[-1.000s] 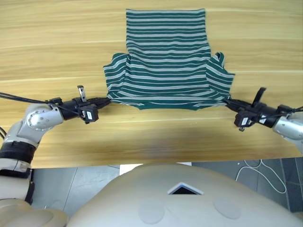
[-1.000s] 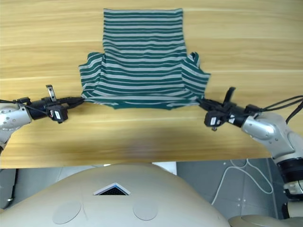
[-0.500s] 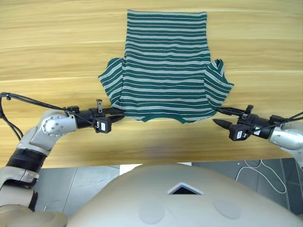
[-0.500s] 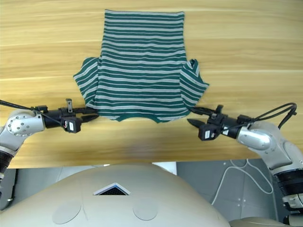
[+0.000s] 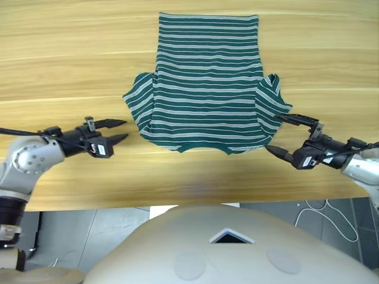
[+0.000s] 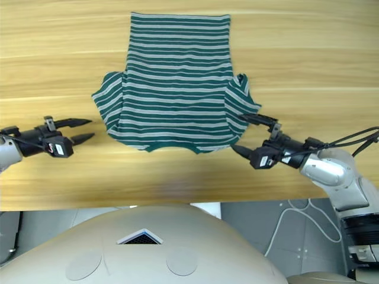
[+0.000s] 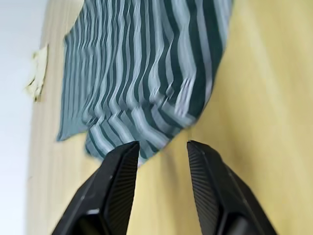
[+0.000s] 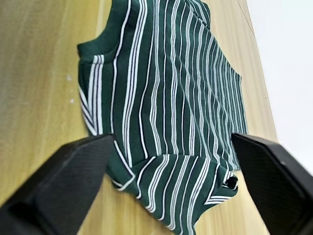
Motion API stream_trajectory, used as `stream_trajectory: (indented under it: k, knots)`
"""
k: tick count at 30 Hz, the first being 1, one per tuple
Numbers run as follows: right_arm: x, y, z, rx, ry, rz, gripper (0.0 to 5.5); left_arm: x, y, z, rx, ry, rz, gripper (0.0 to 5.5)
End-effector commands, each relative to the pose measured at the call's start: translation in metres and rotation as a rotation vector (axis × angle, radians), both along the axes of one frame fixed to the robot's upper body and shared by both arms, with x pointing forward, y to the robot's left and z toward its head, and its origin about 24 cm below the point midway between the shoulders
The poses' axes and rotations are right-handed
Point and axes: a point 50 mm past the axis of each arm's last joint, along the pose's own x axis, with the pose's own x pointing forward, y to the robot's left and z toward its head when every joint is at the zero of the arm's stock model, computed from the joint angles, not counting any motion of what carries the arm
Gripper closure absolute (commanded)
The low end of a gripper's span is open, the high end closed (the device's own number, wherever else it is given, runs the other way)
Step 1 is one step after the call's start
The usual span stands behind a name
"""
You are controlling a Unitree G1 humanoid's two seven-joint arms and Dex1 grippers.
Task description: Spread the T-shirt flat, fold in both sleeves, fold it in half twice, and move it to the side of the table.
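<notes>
Risk | green white-striped cloth T-shirt [image 5: 207, 83] sleeves bunched | my left fingers [image 5: 112, 123], right fingers [image 5: 296, 119] spread, empty | I could pinch two layers, dragging body

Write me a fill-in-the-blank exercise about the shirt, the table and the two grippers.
The T-shirt bears green and white ____. It lies on a ____ table. The left gripper and the right gripper each stand beside it with fingers ____.
Missing words: stripes; wooden; open.
</notes>
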Motion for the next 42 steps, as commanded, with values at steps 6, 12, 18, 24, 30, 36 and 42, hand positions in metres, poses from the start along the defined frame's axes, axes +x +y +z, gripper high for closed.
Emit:
stream_trajectory:
  k: [6, 12, 18, 24, 30, 36, 42]
  knots:
    - [0.005, 0.010, -0.014, -0.032, 0.025, 0.013, 0.67, 0.032, 0.007, -0.021, 0.224, -0.065, 0.041, 3.69]
    - [0.006, 0.015, -0.025, -0.028, 0.045, 0.019, 0.67, 0.056, 0.004, -0.035, 0.276, -0.088, 0.041, 3.69]
    - [0.004, 0.019, -0.029, -0.021, 0.057, 0.022, 0.67, 0.063, 0.002, -0.041, 0.282, -0.074, 0.014, 3.69]
    - [0.003, 0.020, -0.029, -0.012, 0.058, 0.017, 0.67, 0.063, -0.007, -0.049, 0.248, -0.058, -0.019, 3.69]
    - [0.003, 0.019, -0.031, -0.005, 0.054, -0.002, 0.67, 0.069, -0.017, -0.050, 0.223, -0.063, -0.050, 3.69]
    - [0.003, 0.019, -0.030, -0.003, 0.049, -0.007, 0.67, 0.073, -0.021, -0.051, 0.214, -0.068, -0.055, 3.69]
    - [0.004, 0.018, -0.029, -0.004, 0.046, -0.003, 0.62, 0.073, -0.020, -0.053, 0.226, -0.059, -0.054, 4.52]
